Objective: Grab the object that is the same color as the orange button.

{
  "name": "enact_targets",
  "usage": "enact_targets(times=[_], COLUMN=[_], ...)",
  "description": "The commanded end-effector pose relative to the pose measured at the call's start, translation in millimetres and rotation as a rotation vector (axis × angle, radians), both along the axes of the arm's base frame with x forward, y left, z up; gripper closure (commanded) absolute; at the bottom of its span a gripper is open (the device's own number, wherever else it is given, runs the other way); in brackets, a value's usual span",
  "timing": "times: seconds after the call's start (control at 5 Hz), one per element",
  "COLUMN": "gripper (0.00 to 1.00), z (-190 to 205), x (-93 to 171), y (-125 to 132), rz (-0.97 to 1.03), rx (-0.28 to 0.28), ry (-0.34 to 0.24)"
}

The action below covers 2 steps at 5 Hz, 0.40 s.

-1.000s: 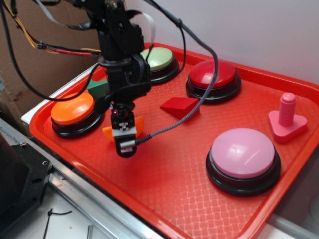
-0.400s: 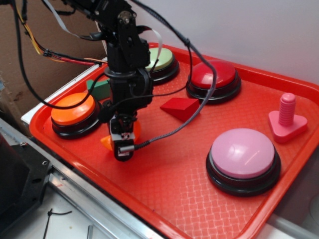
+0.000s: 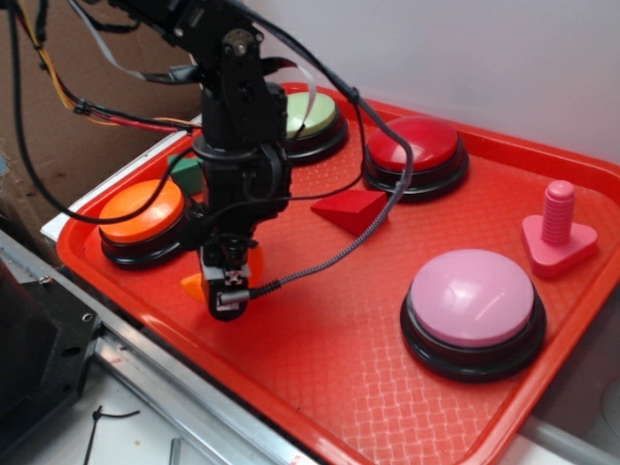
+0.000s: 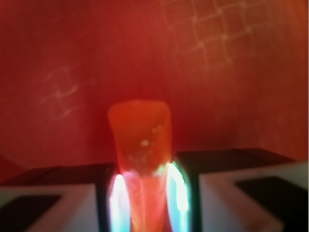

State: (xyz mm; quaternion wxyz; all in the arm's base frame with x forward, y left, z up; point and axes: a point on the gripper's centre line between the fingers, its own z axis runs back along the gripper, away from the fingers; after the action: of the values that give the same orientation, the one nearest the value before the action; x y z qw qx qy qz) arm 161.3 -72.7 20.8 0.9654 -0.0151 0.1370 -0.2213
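Orange crescent piece point(image 4: 140, 140) sits pinched between the closed-in end effector point(image 3: 225, 291) fingers; orange button point(image 3: 141, 210) just beside.

The orange button point(image 3: 141, 210) is crowding my gripper point(image 3: 225, 289) on one side; bare tray point(image 3: 329, 339) is lying open toward the pink button point(image 3: 472, 296).

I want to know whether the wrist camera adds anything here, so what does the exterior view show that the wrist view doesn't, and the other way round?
Only the exterior view shows the layout: the orange button, the red, pink and green buttons, the red wedge, the pink peg and the arm. Only the wrist view shows the contact: the orange piece sits between the two fingers, touching both. Both show the gripper at the orange piece on the red tray.
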Motion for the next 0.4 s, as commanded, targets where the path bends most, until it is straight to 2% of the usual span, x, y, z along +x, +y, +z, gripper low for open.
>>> enact_targets(times=[0.0,0.2], gripper=[1.0,1.0], z=[107.6,158.6], x=[-17.5,-41.6], y=[-64.4,-61.5], rz=[0.174,0.216], rx=[-0.081,-0.131], ry=[-0.298,-0.367])
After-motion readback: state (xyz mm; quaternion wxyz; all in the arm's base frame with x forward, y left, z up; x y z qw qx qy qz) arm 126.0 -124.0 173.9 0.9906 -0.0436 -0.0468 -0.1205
